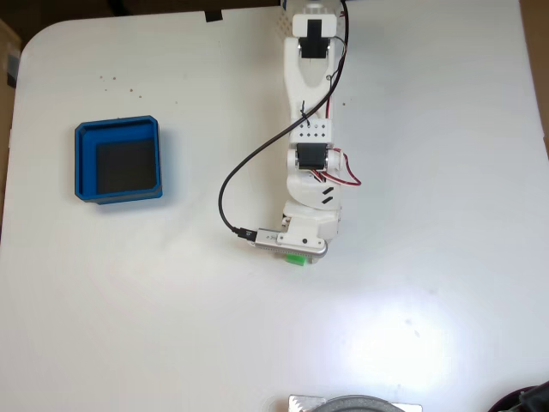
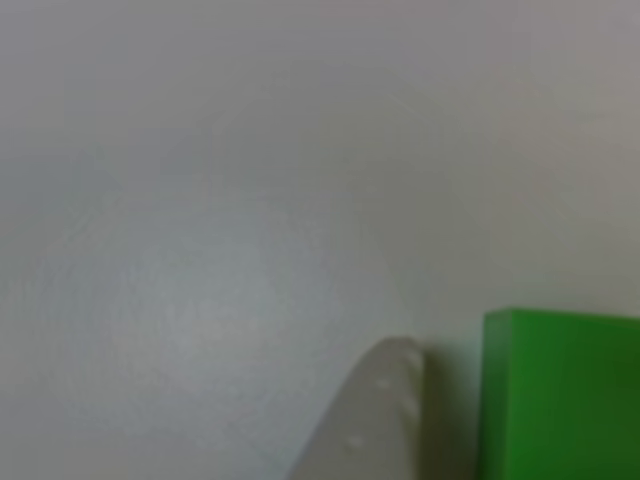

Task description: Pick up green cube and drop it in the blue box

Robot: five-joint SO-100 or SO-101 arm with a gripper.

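- Fixed view, looking straight down on a white table: a white arm reaches from the 12 o'clock edge toward the middle, a black cable looping off its left side.
- The gripper sits at the arm's low end, right over the cube. Only a sliver of bright green shows under it, at about 6 o'clock from the wrist.
- I cannot tell from here whether the jaws are spread, closing or already pinching; the wrist hides them.
- The other view, close and blurred: one pale grey fingertip rises from the bottom edge, with the cube just beside it at 3 o'clock. A thin strip of table seems to show between them, so they look apart, though the blur leaves it uncertain.
- The cube looks plain-faced, hard and stiff, probably light plastic. Smooth faces may be a bit slippery, so I would judge a square pinch across two opposite flat sides to be the safest hold, not across the corners.
- Being so small, it could skid or twist away if one finger touches first.
- The box lies well apart, at roughly 10 o'clock from the gripper. It is a shallow blue tray with thick walls and a dark floor.
- Nothing is in the box.
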